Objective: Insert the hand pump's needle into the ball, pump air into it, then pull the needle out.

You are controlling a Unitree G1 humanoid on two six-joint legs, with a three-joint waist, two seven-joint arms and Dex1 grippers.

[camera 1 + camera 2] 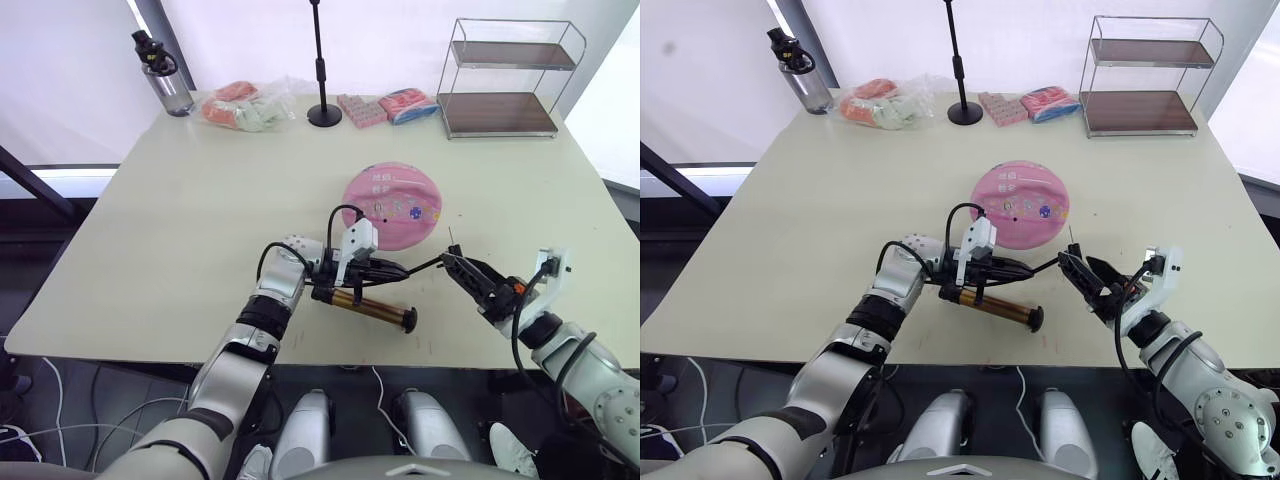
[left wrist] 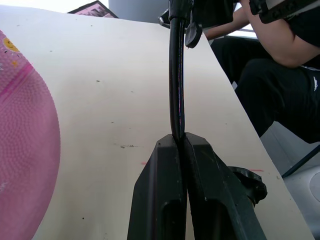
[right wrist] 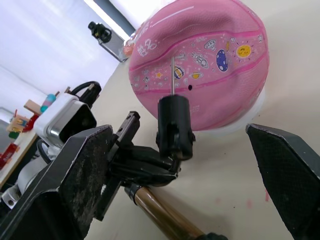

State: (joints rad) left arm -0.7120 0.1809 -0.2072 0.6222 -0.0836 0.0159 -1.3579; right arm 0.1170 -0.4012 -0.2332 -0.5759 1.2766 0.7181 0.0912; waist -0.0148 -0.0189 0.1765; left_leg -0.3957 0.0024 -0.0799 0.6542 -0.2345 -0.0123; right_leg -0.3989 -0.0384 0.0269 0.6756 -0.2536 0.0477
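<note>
The pink ball point(image 1: 392, 207) lies on the table point(image 1: 180, 230) past both grippers, its printed marks facing my right wrist camera point(image 3: 200, 75). The bronze hand pump point(image 1: 368, 306) lies flat near the front edge. My left gripper point(image 1: 392, 270) is shut on the pump's black hose point(image 2: 175, 80), just above the pump. The hose runs right to the black fitting point(image 3: 174, 127) with the thin needle point(image 3: 172, 75) standing upright and pointing toward the ball. My right gripper point(image 3: 177, 131) is open, its fingers point(image 3: 75, 175) spread wide on either side of the fitting, apart from it.
At the table's back stand a wire shelf point(image 1: 505, 75), a water bottle point(image 1: 165, 85), a black stand point(image 1: 322, 70), a plastic bag of packets point(image 1: 245, 107) and pink packets point(image 1: 385, 105). A seated person point(image 2: 280, 55) is beyond the table's edge.
</note>
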